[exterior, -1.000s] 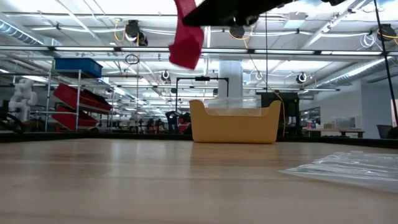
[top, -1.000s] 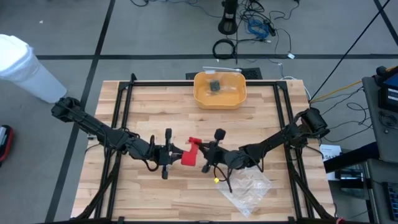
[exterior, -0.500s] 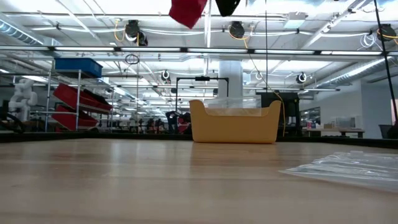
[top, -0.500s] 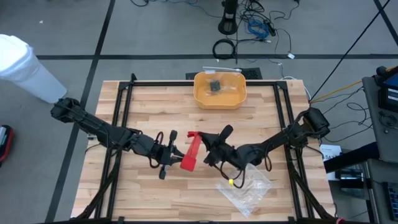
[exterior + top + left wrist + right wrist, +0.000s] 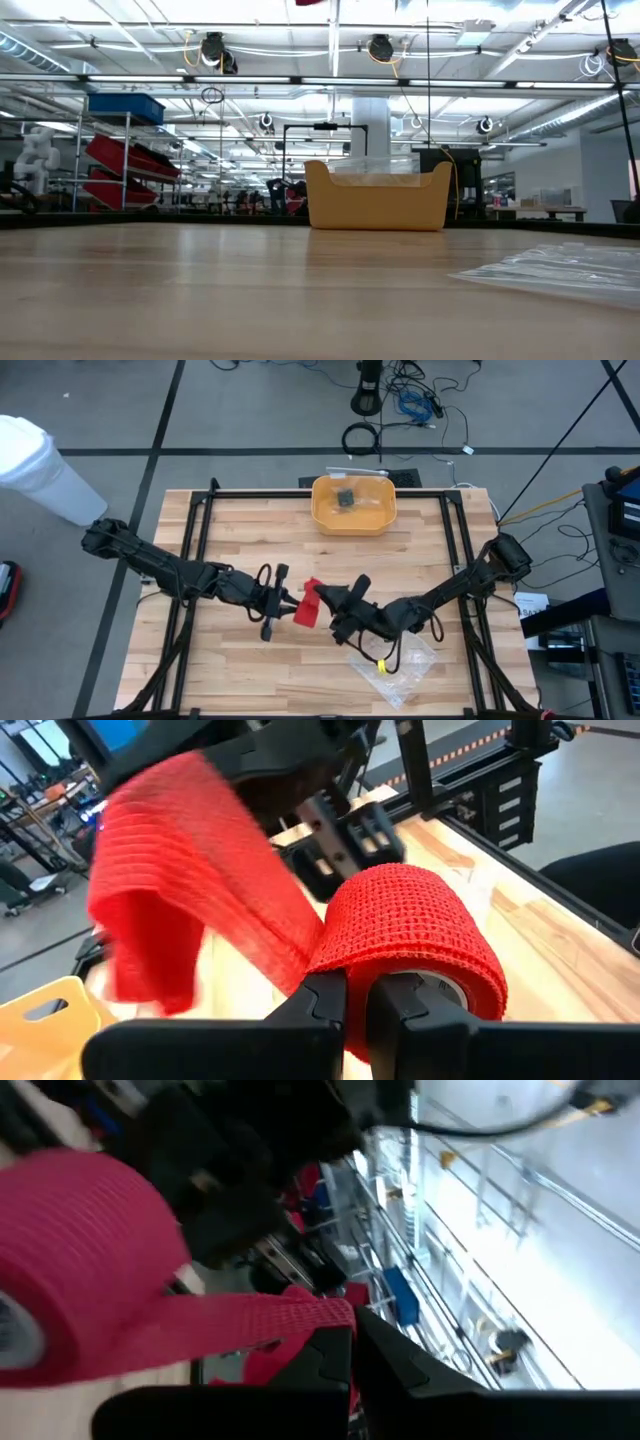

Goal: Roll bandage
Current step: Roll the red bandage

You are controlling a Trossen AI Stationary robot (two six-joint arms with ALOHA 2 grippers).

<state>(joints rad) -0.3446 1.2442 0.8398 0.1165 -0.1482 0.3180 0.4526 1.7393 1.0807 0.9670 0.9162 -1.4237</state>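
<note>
The bandage is a bright red fabric strip, partly wound into a roll (image 5: 415, 935). A free length (image 5: 200, 870) runs from the roll to my right gripper. In the high view the bandage (image 5: 308, 604) hangs above the table's middle between my left gripper (image 5: 288, 603) and my right gripper (image 5: 328, 602). Both grippers are shut on it. In the low view only a sliver of red (image 5: 310, 2) shows at the top edge. My left gripper (image 5: 358, 1008) holds the roll by the wall at its open end (image 5: 352, 982). One finger (image 5: 400, 1010) lies at the hollow core and the other outside. The fingers come about level from the table's left. The roll is lifted clear of the table. My right gripper (image 5: 350, 1348) pinches the free strip (image 5: 300, 1318) between its two fingers, a short way from the roll (image 5: 70, 1260). It comes from the table's right, about level. The strip runs fairly straight to the roll, and its end droops past the fingers (image 5: 140, 955).
A yellow basket (image 5: 325, 510) with a small dark thing in it stands at the table's far middle. A clear crinkled plastic bag (image 5: 400, 660) lies on the wood near the right arm. Black frame rails (image 5: 200, 540) run along the table's sides.
My right gripper has risen and rolled about its own line while holding the strip. The bandage has gone up with it, almost out of the low view. The loose strip, hanging long half a second ago, is now drawn in close to the roll.
</note>
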